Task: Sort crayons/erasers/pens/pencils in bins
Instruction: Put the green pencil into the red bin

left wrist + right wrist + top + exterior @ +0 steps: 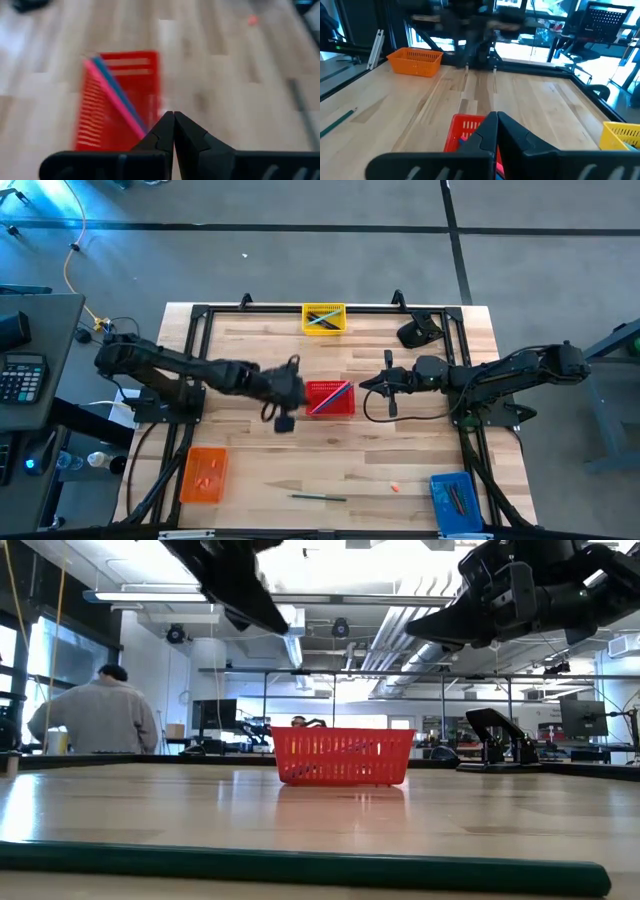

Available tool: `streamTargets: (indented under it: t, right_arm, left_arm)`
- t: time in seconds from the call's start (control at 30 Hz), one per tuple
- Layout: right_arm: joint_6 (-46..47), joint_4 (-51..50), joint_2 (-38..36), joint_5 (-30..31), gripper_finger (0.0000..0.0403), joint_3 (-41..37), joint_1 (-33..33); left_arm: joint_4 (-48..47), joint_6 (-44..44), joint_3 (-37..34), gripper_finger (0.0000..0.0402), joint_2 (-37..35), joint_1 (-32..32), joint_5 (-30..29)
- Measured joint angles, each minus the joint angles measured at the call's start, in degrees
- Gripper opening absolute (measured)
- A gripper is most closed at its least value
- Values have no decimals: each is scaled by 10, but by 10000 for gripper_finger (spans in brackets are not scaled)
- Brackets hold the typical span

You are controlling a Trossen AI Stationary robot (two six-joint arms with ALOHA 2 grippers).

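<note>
Nearest the front edge, at six o'clock, a green pencil (318, 498) and a tiny eraser (396, 488) lie loose on the tabletop (400, 450) — easily rolled or nudged away. At centre, the red bin (330, 398) holds pencils propped over its rim; the left tool (296, 387), shut and empty, just beside at nine o'clock, could tip them. The right tool (375, 383), shut and empty, hangs at three o'clock.

Red slatted bin (330, 398), pink and blue pencils (116, 97), yellow bin (324, 319)

The table (400, 460) is pale planked wood with a soft sheen, the red bin (330, 398) slotted glossy plastic, and the jaws matt black.
</note>
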Motion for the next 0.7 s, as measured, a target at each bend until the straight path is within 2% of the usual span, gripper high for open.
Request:
streamTargets:
  t: [0.17,0.33,0.43,0.53,0.7]
  right_arm:
    - [4,9,0,0,0,0,0]
    - [15,10,0,5,0,1,19]
    - [17,-10,0,33,0,21,52]
    - [32,-86,0,83,0,63,102]
    - [96,-262,25,224,0,153,201]
  left_arm:
    - [-16,-61,0,1,16,-83,-14]
    - [-15,-104,-1,1,38,-165,-112]
    - [35,-111,-30,1,41,-210,-179]
    - [122,-134,-88,0,34,-238,-184]
    - [294,-139,-175,0,34,-265,-191]
